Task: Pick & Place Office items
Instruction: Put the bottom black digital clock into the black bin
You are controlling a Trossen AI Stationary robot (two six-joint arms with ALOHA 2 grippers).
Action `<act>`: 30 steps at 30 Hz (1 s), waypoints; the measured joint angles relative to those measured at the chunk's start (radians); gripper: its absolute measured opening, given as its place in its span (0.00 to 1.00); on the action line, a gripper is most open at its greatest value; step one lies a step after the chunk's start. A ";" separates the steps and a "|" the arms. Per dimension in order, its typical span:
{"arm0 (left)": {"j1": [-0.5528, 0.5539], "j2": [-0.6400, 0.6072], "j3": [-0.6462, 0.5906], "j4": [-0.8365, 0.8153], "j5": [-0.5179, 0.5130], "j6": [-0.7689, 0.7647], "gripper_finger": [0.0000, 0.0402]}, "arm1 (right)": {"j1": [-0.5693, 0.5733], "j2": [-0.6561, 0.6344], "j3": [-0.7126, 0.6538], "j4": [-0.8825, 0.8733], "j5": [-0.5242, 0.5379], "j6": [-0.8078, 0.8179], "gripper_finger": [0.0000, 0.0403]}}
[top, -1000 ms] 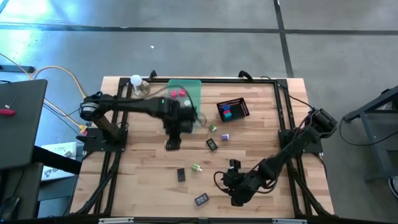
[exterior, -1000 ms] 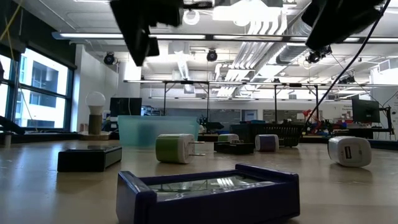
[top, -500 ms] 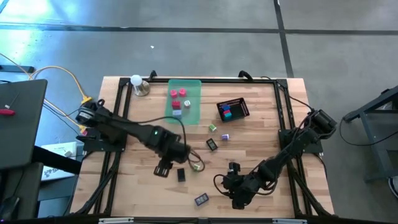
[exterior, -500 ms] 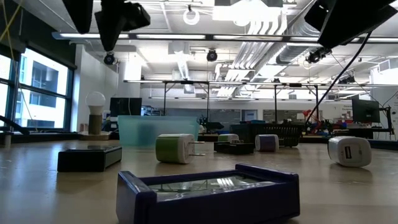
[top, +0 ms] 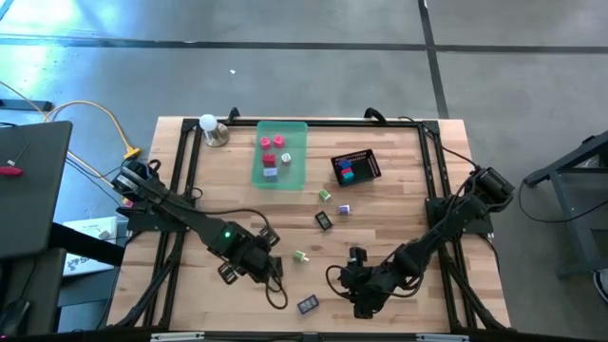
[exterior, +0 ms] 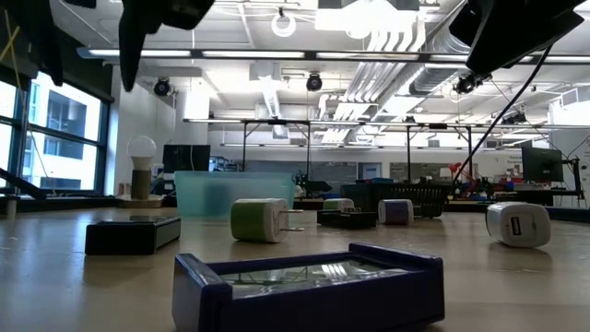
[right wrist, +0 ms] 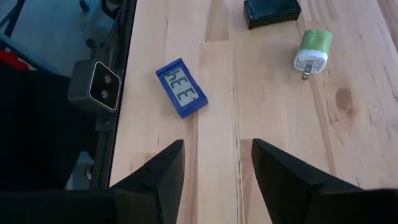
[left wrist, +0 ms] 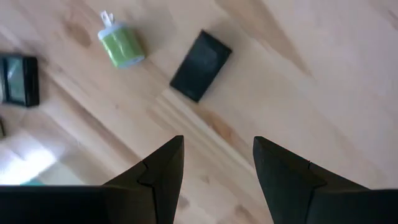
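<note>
Small office items lie scattered on the wooden table (top: 399, 237). A black block (left wrist: 200, 65), a green-and-white piece (top: 300, 256) and a blue framed piece (top: 307, 305) lie toward the near edge. My left gripper (top: 258, 264) hangs open above the table, just short of the black block, with nothing between its fingers (left wrist: 163, 171). My right gripper (top: 355, 293) waits open near the front edge, facing the blue piece (right wrist: 181, 87). Pink and red pieces lie in the green tray (top: 296, 169); blue and red ones sit in the black mesh basket (top: 366, 157).
More small pieces (top: 325, 195) (top: 343, 208) (top: 324, 220) lie mid-table between tray and basket. A lamp bulb on a stand (top: 209, 125) sits at the far left corner. A black frame rail (top: 435, 180) runs around the table. Bare wood lies at the near left.
My left gripper has swung from beside the green tray toward the table's near edge, sinking a little and rolling about its own axis. It now hangs over the black block's area; its finger gap looks unchanged. No item on the table has moved.
</note>
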 joint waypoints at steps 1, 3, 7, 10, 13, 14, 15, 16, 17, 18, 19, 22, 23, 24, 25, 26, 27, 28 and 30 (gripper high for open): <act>0.001 0.000 -0.015 0.033 0.000 0.004 0.46 | 0.000 0.000 0.000 0.000 0.000 0.000 0.43; 0.004 0.000 -0.032 0.091 0.000 0.000 0.46 | 0.000 0.000 0.000 0.000 0.000 0.000 0.43; 0.011 0.000 -0.038 0.187 0.000 0.004 0.46 | 0.000 0.000 0.000 0.000 0.000 0.000 0.43; 0.012 0.000 -0.038 0.279 0.000 -0.077 0.46 | 0.000 0.000 0.000 0.000 0.000 0.000 0.43; 0.012 0.000 -0.038 0.315 0.001 -0.226 0.46 | 0.000 0.000 0.000 0.000 0.000 0.000 0.43; 0.012 0.000 -0.038 0.323 0.002 -0.240 0.46 | 0.000 0.000 0.000 0.000 0.000 0.000 0.43; 0.012 0.000 -0.038 0.322 0.003 -0.244 0.46 | 0.000 0.000 0.000 0.000 -0.001 0.000 0.43; 0.012 0.000 -0.038 0.318 0.007 -0.242 0.46 | 0.000 0.000 0.000 0.000 -0.003 0.000 0.43; 0.012 0.000 -0.038 0.318 0.018 -0.238 0.46 | 0.000 0.000 0.000 0.000 -0.003 0.000 0.43; 0.012 0.000 -0.038 0.321 0.028 -0.239 0.46 | 0.000 0.000 0.000 0.000 -0.003 0.000 0.43; 0.012 0.000 -0.038 0.324 0.035 -0.247 0.46 | 0.000 0.000 0.000 0.000 -0.003 0.000 0.43; 0.012 0.000 -0.038 0.327 0.037 -0.292 0.46 | 0.000 0.000 0.000 0.000 -0.003 0.000 0.43; 0.015 0.000 -0.038 0.327 0.038 -0.309 0.48 | 0.000 0.000 0.000 0.000 -0.001 -0.001 0.43; 0.017 0.000 -0.038 0.327 0.039 -0.319 0.49 | 0.000 0.000 0.000 0.000 -0.001 -0.004 0.43; 0.020 0.000 -0.038 0.327 0.046 -0.326 0.51 | 0.000 0.000 0.000 0.000 -0.001 -0.007 0.43; 0.023 0.000 -0.038 0.327 0.056 -0.327 0.54 | 0.000 0.000 0.000 0.000 0.000 -0.009 0.43; 0.024 0.000 -0.038 0.327 0.069 -0.328 0.57 | 0.000 0.000 0.000 0.000 0.000 -0.014 0.43; 0.025 0.000 -0.038 0.328 0.076 -0.329 0.60 | 0.000 0.000 0.000 0.000 0.000 -0.016 0.43; 0.024 0.000 -0.038 0.333 0.076 -0.338 0.67 | 0.000 0.000 0.000 0.000 0.000 -0.018 0.43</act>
